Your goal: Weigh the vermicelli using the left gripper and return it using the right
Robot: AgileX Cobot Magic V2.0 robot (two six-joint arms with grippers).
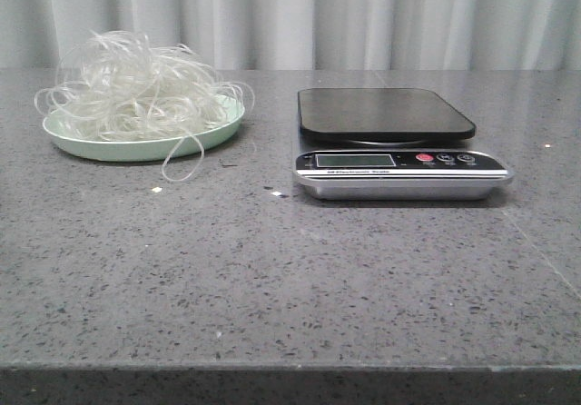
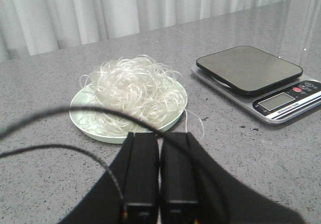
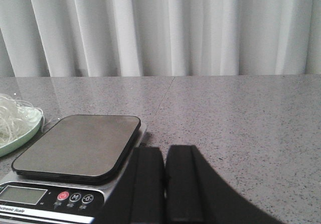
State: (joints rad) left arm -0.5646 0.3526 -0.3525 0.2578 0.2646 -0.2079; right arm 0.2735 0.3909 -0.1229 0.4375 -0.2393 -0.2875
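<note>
The vermicelli [image 1: 141, 87] is a fluffy whitish tangle heaped on a pale green plate [image 1: 136, 146] at the table's left, one loop hanging over the front rim. It also shows in the left wrist view [image 2: 135, 86] on the plate [image 2: 83, 121]. A kitchen scale [image 1: 390, 142] with a black platform stands to the right, its platform bare. My left gripper [image 2: 159, 136] is shut and empty, just short of the plate's near rim. My right gripper [image 3: 165, 151] is shut and empty, beside the scale [image 3: 75, 148]. Neither gripper shows in the front view.
A grey speckled stone table [image 1: 272, 269] carries everything. White curtains [image 1: 318, 14] hang behind it. A few small crumbs [image 1: 156, 190] lie in front of the plate. Black cables [image 2: 50, 116] cross the left wrist view.
</note>
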